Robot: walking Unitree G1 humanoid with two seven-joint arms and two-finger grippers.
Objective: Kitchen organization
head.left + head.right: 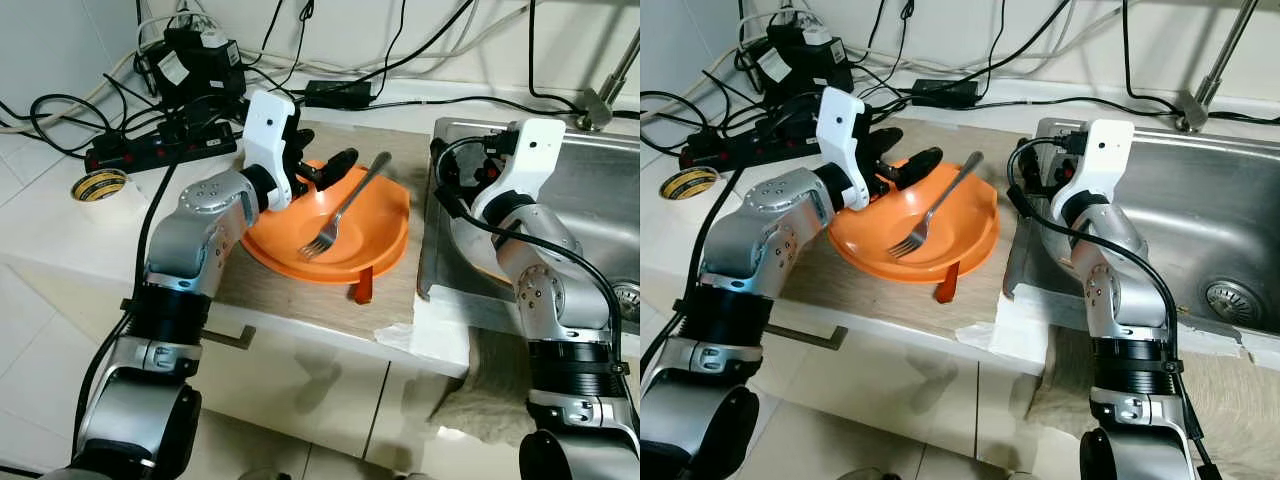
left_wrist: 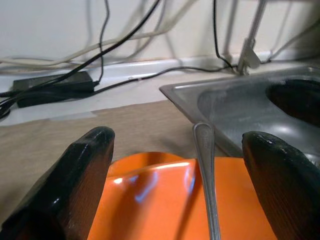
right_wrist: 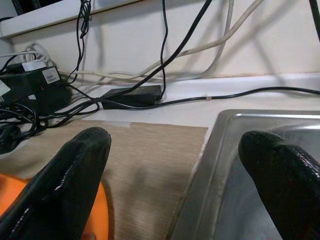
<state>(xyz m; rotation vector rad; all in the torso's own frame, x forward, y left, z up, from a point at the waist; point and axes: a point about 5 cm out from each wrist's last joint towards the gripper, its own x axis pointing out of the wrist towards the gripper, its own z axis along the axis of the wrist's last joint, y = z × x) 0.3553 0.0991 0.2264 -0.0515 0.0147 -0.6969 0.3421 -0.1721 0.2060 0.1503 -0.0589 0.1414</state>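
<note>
Silver arms [image 1: 195,235]; white wrists; black cables.
</note>
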